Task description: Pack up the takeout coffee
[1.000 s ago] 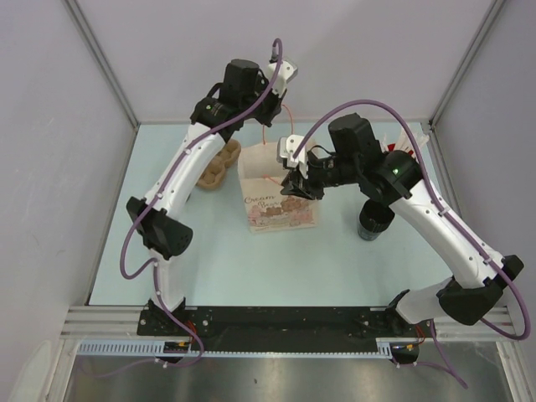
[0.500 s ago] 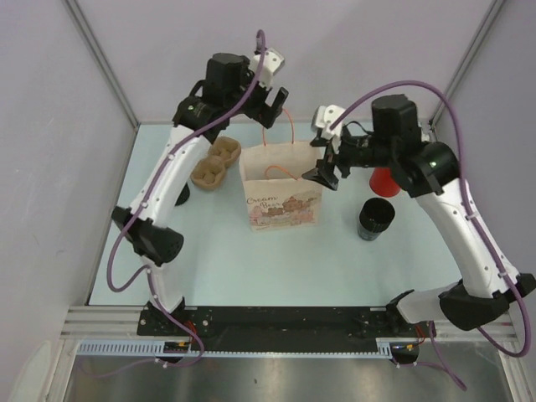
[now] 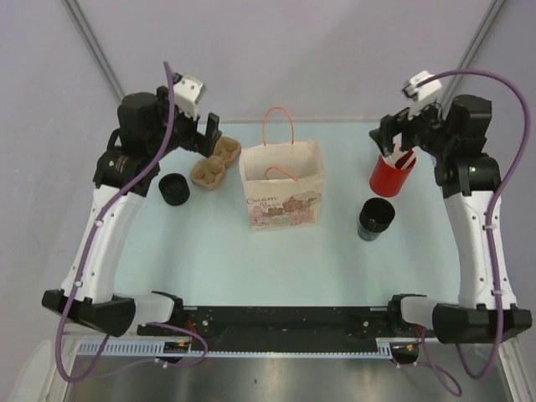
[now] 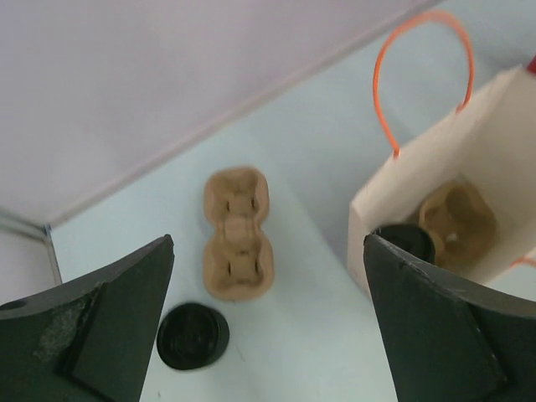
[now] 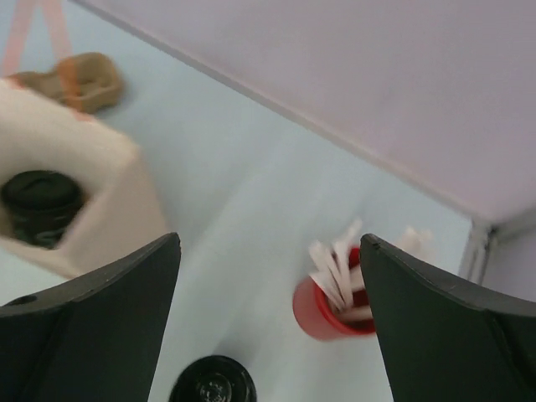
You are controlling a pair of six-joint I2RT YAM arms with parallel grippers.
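The coffee (image 5: 40,205) is seen standing inside the bag (image 3: 281,180), next to a brown carrier (image 4: 456,219) lodged there. Both grippers are spread wide with nothing between the fingers, and both are clear of the bag. The left gripper (image 4: 268,251) is placed over a second carrier (image 3: 215,162) and another black cup (image 3: 174,189), left of the bag. The right gripper (image 5: 270,247) is poised near the red cup (image 3: 391,173), well to the right of the coffee.
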